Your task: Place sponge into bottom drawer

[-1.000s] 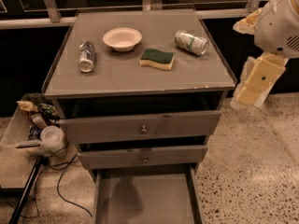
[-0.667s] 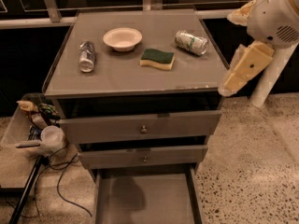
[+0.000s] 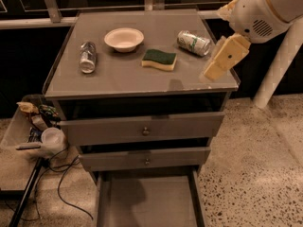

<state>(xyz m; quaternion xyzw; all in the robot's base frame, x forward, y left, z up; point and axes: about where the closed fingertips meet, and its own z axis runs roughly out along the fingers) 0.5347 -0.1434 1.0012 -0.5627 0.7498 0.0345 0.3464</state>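
Note:
The sponge (image 3: 159,59), dark green on top with a pale yellow body, lies flat near the middle of the grey cabinet top (image 3: 123,79). The bottom drawer (image 3: 147,200) is pulled out at the foot of the cabinet, and its flat grey floor shows nothing in it. My gripper (image 3: 213,70), cream-coloured on a white arm, hangs over the right edge of the cabinet top. It is to the right of the sponge, apart from it, and holds nothing that I can see.
A white bowl (image 3: 124,38) sits behind the sponge. One can (image 3: 194,42) lies at the back right and another (image 3: 87,56) at the left. The two upper drawers (image 3: 145,131) are slightly out. A cup (image 3: 52,138), clutter and cables lie at the left, and a white post (image 3: 279,65) stands at the right.
My arm and gripper have swung left, from beside the cabinet's right side to over the right edge of its top. The sponge and drawers have not moved.

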